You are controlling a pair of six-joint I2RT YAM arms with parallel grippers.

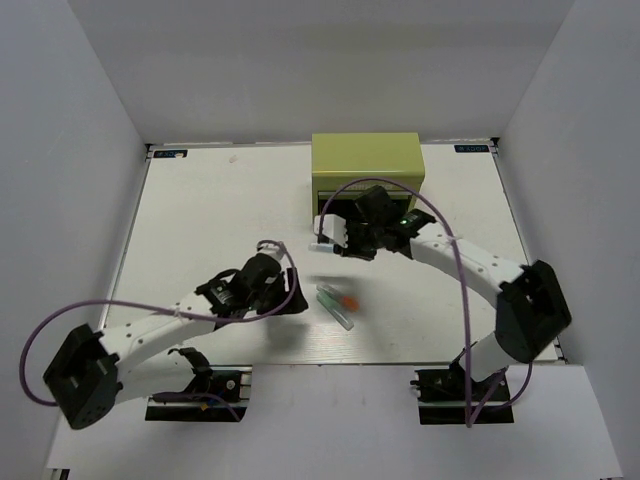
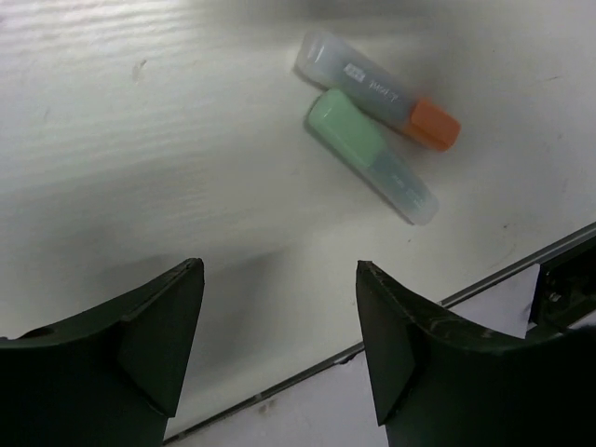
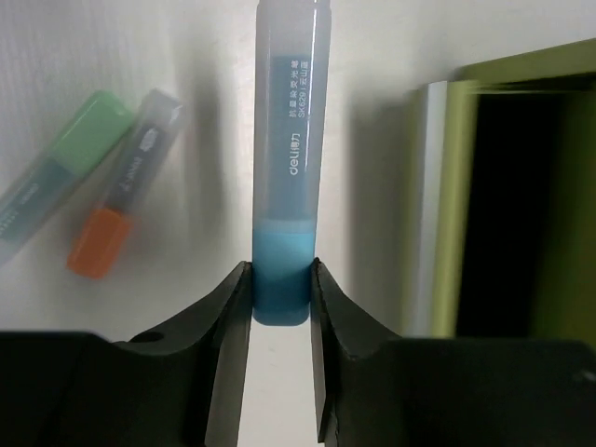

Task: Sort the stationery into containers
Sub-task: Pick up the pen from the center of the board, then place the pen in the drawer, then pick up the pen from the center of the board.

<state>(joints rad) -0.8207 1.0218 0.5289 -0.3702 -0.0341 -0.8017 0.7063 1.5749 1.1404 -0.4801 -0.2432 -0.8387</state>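
My right gripper (image 3: pixel 280 279) is shut on the blue cap end of a light blue highlighter (image 3: pixel 287 158), held above the table just left of the yellow-green chest (image 1: pixel 366 160), whose open dark drawer shows in the right wrist view (image 3: pixel 507 186). In the top view that gripper (image 1: pixel 335 243) holds the highlighter (image 1: pixel 322 247) in front of the chest. An orange highlighter (image 2: pixel 382 91) and a green highlighter (image 2: pixel 371 154) lie side by side on the table (image 1: pixel 339 305). My left gripper (image 2: pixel 279 307) is open and empty, short of them.
The table's front edge with a metal strip (image 2: pixel 521 265) runs close below the two highlighters. White walls enclose the table on three sides. Purple cables (image 1: pixel 440 215) loop over both arms.
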